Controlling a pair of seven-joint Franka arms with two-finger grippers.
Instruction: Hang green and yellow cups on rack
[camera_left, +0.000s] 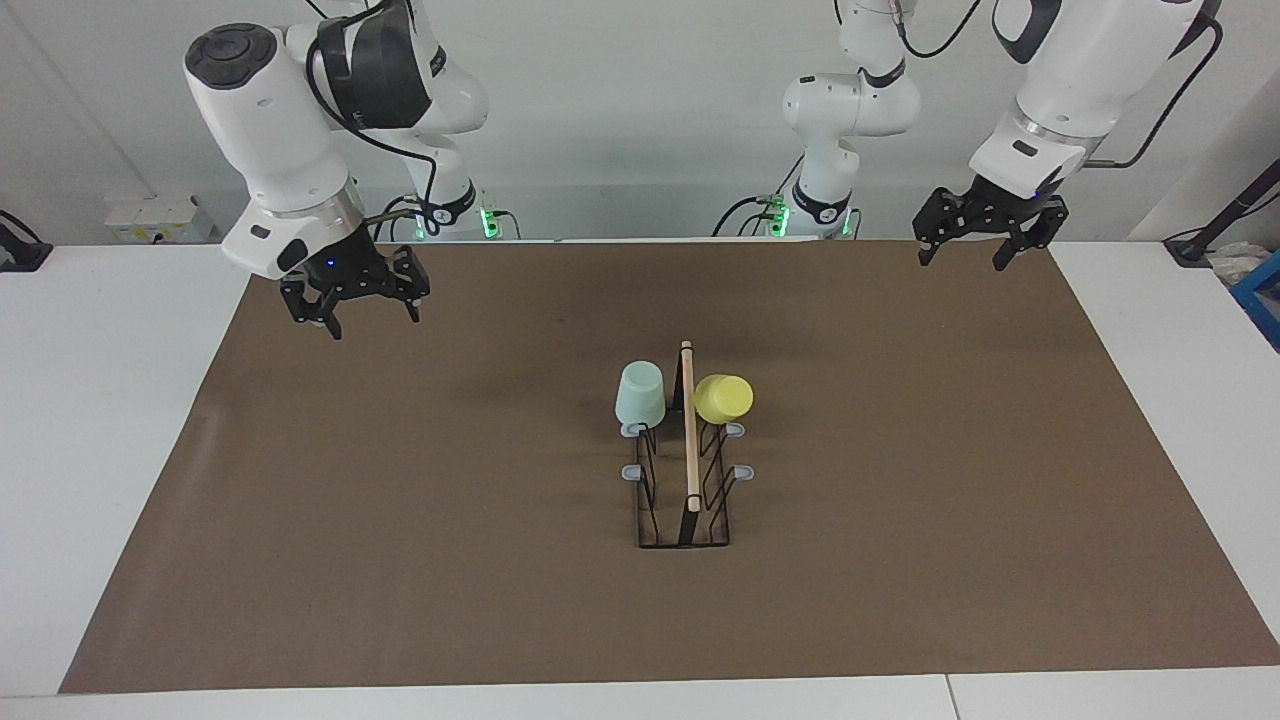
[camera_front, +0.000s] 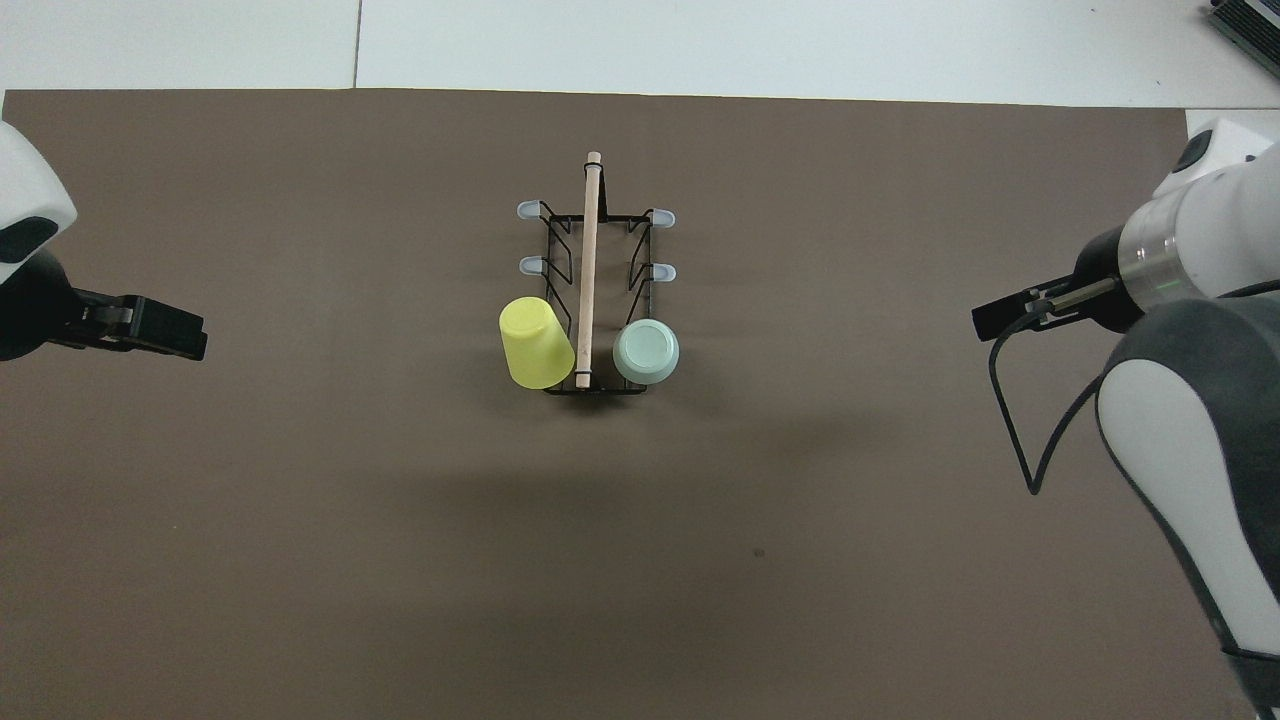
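Note:
The rack (camera_left: 690, 455), a black wire frame with a wooden rod on top, stands mid-mat; it also shows in the overhead view (camera_front: 589, 250). The pale green cup (camera_left: 640, 395) (camera_front: 647, 352) hangs upside down on a prong at the rack's end nearest the robots, on the right arm's side. The yellow cup (camera_left: 723, 398) (camera_front: 537, 343) hangs tilted on the matching prong on the left arm's side. My right gripper (camera_left: 375, 322) (camera_front: 985, 322) is open and empty, up over the mat toward the right arm's end. My left gripper (camera_left: 960, 262) (camera_front: 190, 340) is open and empty over the mat's edge near its own base.
A brown mat (camera_left: 400, 520) covers most of the white table (camera_left: 100, 420). Four grey-tipped prongs (camera_left: 632, 472) farther from the robots on the rack are bare. A blue box edge (camera_left: 1262, 295) lies at the left arm's end of the table.

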